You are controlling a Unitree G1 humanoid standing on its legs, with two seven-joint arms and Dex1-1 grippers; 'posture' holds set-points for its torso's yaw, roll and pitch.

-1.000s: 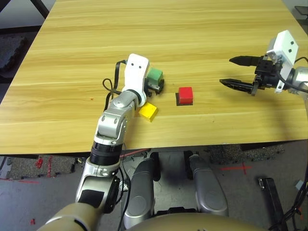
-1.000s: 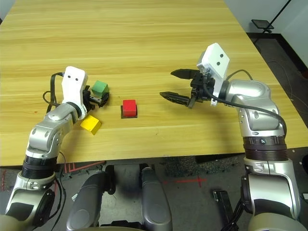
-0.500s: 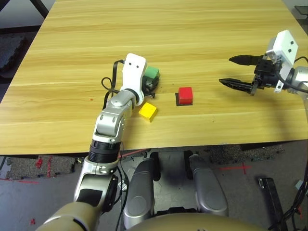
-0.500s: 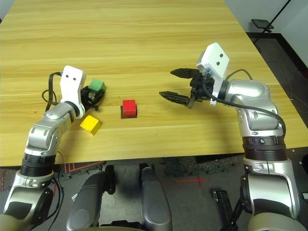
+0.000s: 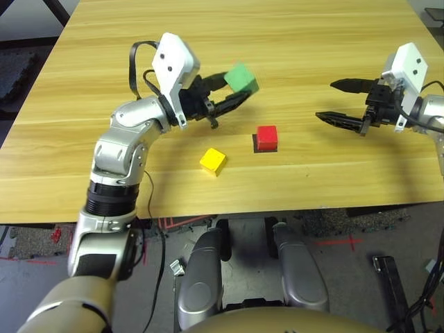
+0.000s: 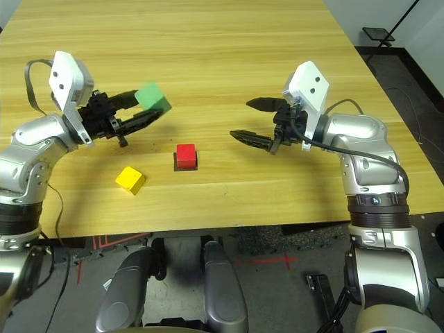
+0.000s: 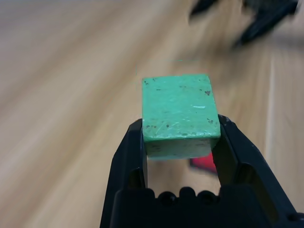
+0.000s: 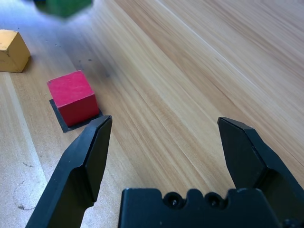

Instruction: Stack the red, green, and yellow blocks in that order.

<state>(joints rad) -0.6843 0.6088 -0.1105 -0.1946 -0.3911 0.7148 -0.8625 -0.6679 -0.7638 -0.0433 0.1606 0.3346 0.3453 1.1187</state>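
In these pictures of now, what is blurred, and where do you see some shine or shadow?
Left wrist view: tabletop smeared, green block crisp, small glints on it. Right wrist view: same block blurred, bluish sheen on the wood. Left eye view: soft shadow below the right gripper.

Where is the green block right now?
In the left eye view, the green block is held between the left gripper's fingers, raised above the table, beyond and slightly left of the red block.
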